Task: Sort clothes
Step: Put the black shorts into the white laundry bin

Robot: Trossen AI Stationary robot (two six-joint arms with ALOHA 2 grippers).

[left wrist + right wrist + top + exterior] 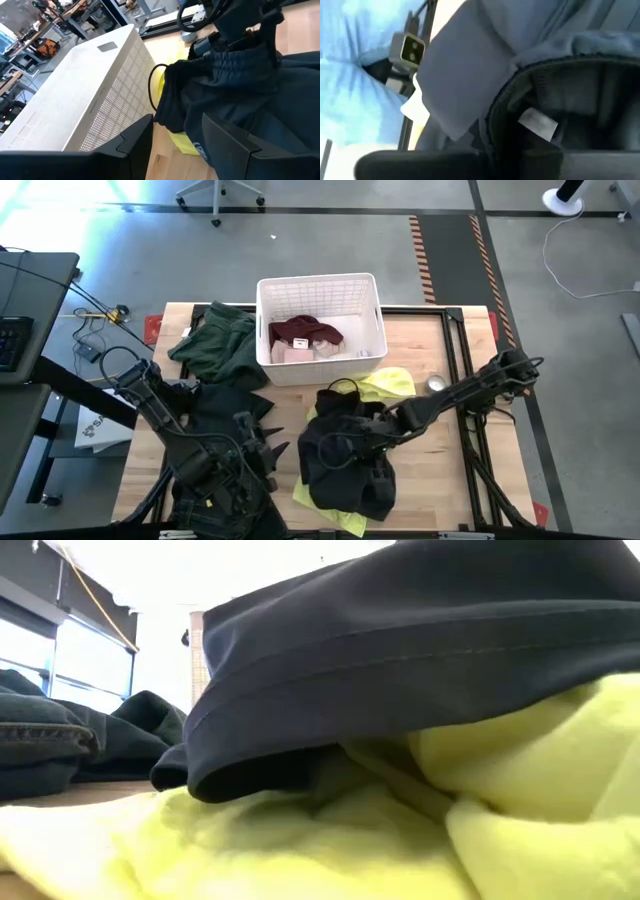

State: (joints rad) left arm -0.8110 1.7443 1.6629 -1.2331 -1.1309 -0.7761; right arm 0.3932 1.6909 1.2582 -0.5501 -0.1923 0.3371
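A black garment (345,465) lies at the table's middle on a bright yellow shirt (390,385); its hem (400,650) drapes over the yellow cloth (300,850). My right gripper (345,442) is shut on the black garment. My left gripper (264,442) is open and empty just left of it; its fingers (135,145) point toward the black garment. Dark jeans (215,405) lie under my left arm. A dark green garment (220,345) lies left of the basket. Maroon (300,330) and beige-pink (330,348) pieces lie in the basket. My right gripper holds the black garment by its gathered waistband edge (235,47), which is bunched at the fingers. It comes slanting down from the table's right. The held edge is raised a little. The rest of the garment lies slack on the yellow shirt and the table.
The white lattice-sided basket (268,330) stands at the table's far middle and shows close in the left wrist view (90,100). A small round metal object (436,384) lies right of the yellow shirt. Bare wood shows at the near right (450,480).
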